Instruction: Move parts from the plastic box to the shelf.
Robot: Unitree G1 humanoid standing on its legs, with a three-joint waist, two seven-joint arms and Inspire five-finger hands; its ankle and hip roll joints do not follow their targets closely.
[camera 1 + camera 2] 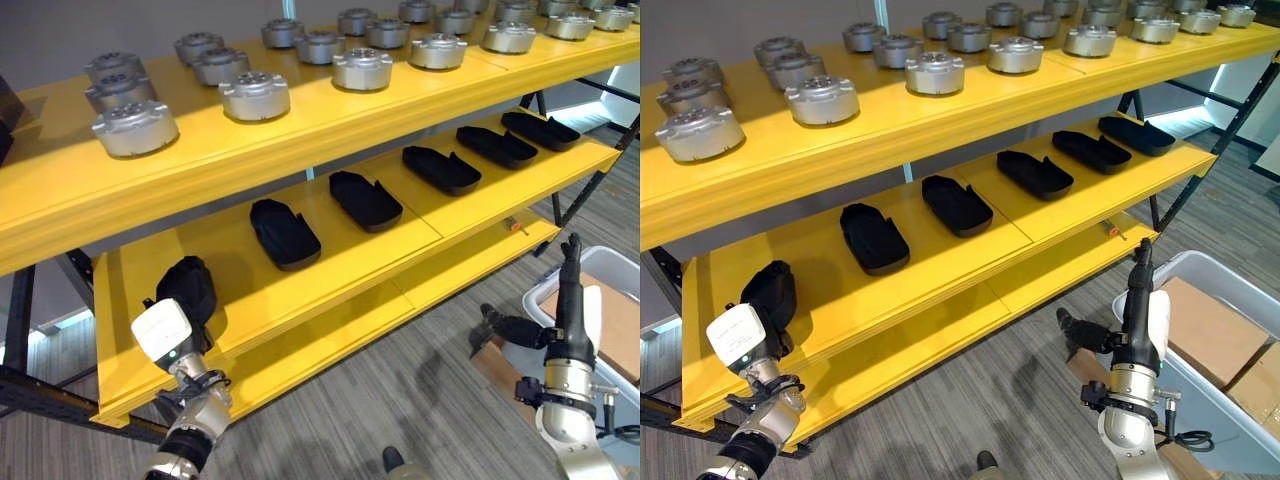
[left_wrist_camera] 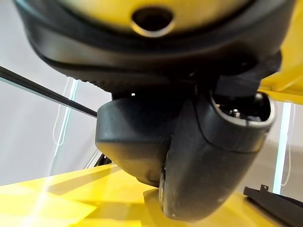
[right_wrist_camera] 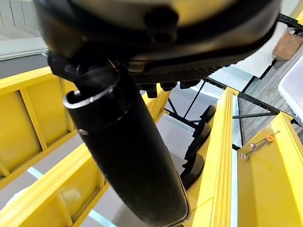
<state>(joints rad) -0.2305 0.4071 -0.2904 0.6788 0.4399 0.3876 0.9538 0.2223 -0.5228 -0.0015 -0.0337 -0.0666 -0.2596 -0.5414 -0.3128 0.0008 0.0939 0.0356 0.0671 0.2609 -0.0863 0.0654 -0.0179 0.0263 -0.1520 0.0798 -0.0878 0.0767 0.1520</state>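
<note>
At the left end of the yellow middle shelf [image 1: 380, 250], my left hand [image 1: 165, 335] is curled round a black moulded part [image 1: 192, 285] that stands tilted on the shelf surface. In the left wrist view the thumb [image 2: 208, 161] presses against that part [image 2: 137, 142]. Several more black parts [image 1: 285, 233] lie in a row along the same shelf. My right hand [image 1: 567, 320] is at the lower right, fingers straight and pointing up, thumb spread, holding nothing. It hangs beside the plastic box [image 1: 1200, 262].
The top shelf [image 1: 300, 130] carries several round silver metal parts [image 1: 135, 128]. A small tool [image 1: 515, 226] lies on the lower shelf. Brown cardboard pieces [image 1: 1210, 330] sit inside the box. Grey floor lies between shelf and box.
</note>
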